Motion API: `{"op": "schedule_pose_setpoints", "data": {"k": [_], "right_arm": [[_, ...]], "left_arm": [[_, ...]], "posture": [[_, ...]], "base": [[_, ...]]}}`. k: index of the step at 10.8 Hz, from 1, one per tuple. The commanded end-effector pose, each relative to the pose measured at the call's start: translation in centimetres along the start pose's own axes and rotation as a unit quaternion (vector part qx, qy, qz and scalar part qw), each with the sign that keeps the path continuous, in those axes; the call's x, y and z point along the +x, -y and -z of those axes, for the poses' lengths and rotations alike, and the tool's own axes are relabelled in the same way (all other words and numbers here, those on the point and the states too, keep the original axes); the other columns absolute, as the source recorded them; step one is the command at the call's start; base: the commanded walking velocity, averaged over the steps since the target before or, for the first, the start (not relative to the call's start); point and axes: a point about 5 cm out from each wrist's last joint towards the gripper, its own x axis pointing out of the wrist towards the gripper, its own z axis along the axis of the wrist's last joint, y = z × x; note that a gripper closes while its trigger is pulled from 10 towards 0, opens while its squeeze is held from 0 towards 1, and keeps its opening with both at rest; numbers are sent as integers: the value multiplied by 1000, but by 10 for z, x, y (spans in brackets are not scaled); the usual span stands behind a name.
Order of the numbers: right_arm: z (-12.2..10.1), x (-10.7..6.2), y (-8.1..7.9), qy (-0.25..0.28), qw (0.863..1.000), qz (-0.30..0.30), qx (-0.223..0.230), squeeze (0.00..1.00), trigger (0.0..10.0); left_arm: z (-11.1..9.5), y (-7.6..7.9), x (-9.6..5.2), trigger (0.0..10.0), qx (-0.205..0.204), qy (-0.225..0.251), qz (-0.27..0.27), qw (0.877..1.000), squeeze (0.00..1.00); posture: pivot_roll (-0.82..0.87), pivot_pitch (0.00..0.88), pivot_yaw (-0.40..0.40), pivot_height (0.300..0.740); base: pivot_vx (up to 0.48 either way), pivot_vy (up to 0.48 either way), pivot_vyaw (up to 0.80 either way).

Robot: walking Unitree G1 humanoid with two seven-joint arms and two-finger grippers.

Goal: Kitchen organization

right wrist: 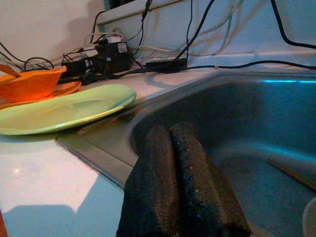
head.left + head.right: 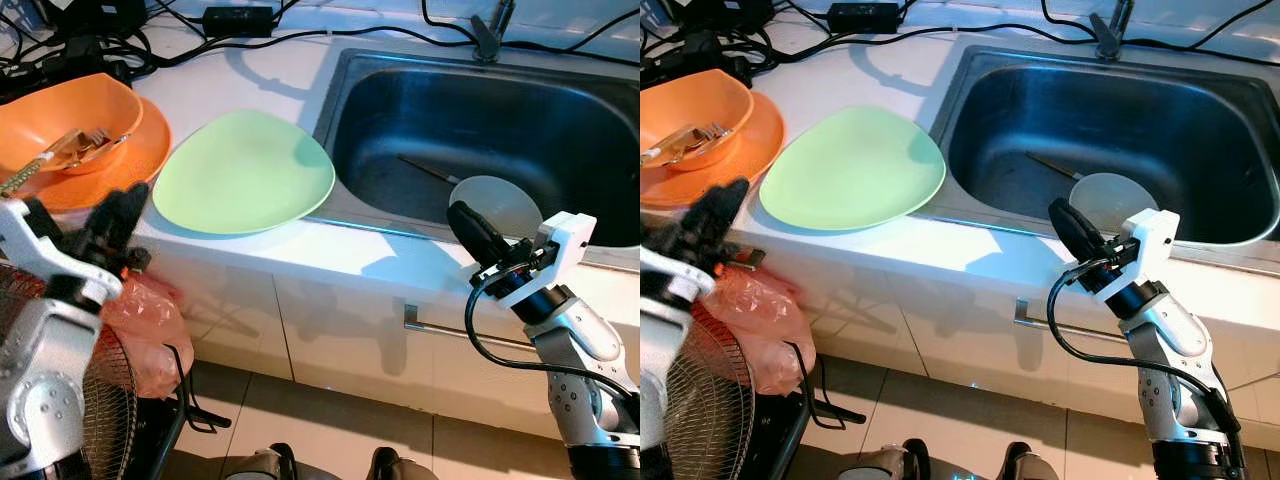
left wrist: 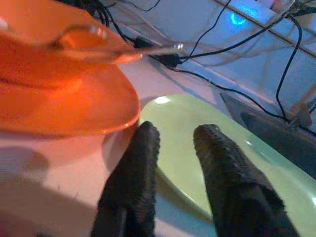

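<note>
A pale green plate (image 2: 243,172) lies on the white counter (image 2: 330,255), its right edge hanging slightly over the rim of the steel sink (image 2: 480,130). To its left an orange bowl (image 2: 70,115) holding cutlery (image 2: 75,148) sits on an orange plate (image 2: 110,175). My left gripper (image 2: 118,218) is open at the counter's front edge, its fingers (image 3: 143,163) close to the green plate's near left rim (image 3: 197,168). My right gripper (image 2: 472,228) is shut and empty, hovering over the sink's front rim. A translucent bowl (image 2: 497,202) and a thin utensil (image 2: 430,172) lie in the sink.
Black cables and power adapters (image 2: 235,18) crowd the back of the counter. A faucet base (image 2: 487,35) stands behind the sink. Below the counter are white cabinet doors with a handle (image 2: 440,325), a pink plastic bag (image 2: 150,325), a fan grille (image 2: 105,400) and tiled floor.
</note>
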Motion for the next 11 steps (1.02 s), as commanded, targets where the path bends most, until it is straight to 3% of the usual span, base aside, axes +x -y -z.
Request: {"op": "schedule_pose_setpoints", "data": {"k": [1, 6, 7, 11], "right_arm": [[27, -8, -6, -59, 998, -1, 37, 0, 10000], [29, -7, -10, -58, 998, 0, 37, 0, 10000], [29, -7, -10, -58, 998, 1, 37, 0, 10000], [29, -7, -10, -58, 998, 2, 36, 0, 10000]], "left_arm": [[2, -2, -2, 10000, -10, -5, -4, 1000, 1000], [2, 1, 6, 10000, -4, -18, 4, 1000, 1000], [2, 3, 9, 10000, 12, -27, 7, 1000, 0], [-1, 15, 20, 10000, 19, -41, 30, 999, 0]], "posture": [[93, 199, 62, 740], [87, 187, 73, 740], [88, 186, 74, 740], [83, 190, 77, 740]], "base": [[0, 0, 0], [0, 0, 0], [0, 0, 0], [0, 0, 0]]}}
